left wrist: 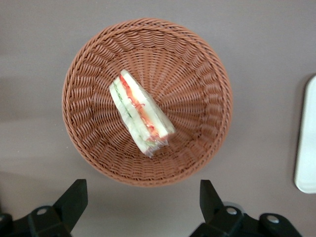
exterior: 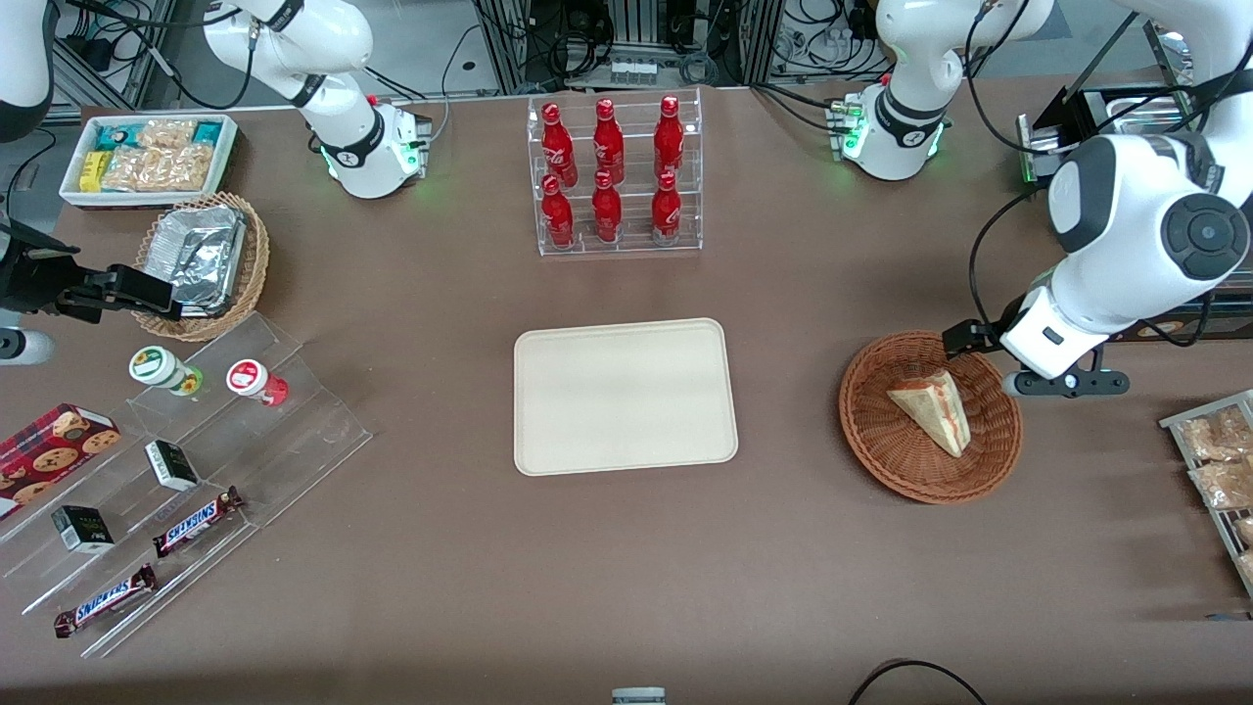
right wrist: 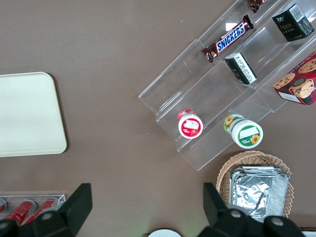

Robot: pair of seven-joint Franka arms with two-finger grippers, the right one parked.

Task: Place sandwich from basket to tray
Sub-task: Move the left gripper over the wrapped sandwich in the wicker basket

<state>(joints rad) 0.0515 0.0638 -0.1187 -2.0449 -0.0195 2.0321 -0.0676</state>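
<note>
The working left arm is built of glossy white rounded shells joined by dark grey bands, and one joint ends in a black round cap with a small centre mark. Black cables loop along it from link to link. Its white base carries a black ring and glows green low down. The gripper is black, its jaws two wedge-shaped fingers set wide apart, with silver screw heads on the mounts below them.

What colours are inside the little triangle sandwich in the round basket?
Red, white and green layers in the pale-bread sandwich, clearest in the left wrist view; open gripper above.
</note>
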